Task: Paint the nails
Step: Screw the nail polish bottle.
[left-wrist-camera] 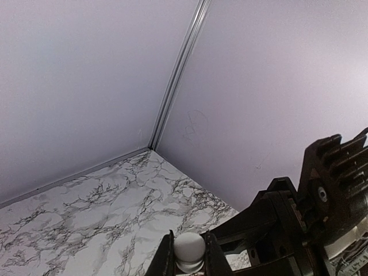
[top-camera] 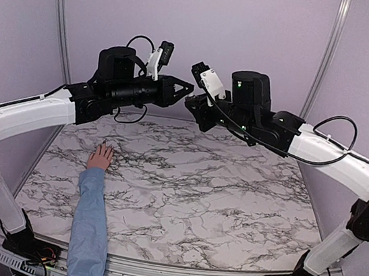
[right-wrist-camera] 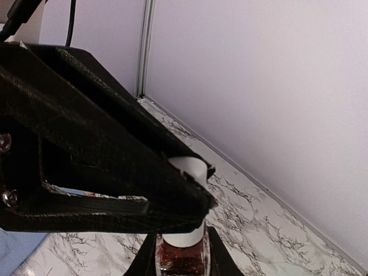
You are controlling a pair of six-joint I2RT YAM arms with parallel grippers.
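Left tool (top-camera: 186, 86) clamps shut on the cap (left-wrist-camera: 189, 246), right tool (top-camera: 194, 103) grips the bottle (right-wrist-camera: 181, 257), well apart from the hand (top-camera: 101, 158); I'd twist slowly, bottle steady, then lift straight off.

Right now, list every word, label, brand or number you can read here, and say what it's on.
None can be read.
The bottle shows no label on its visible side.
The wall bears one faint scribble, no letters.
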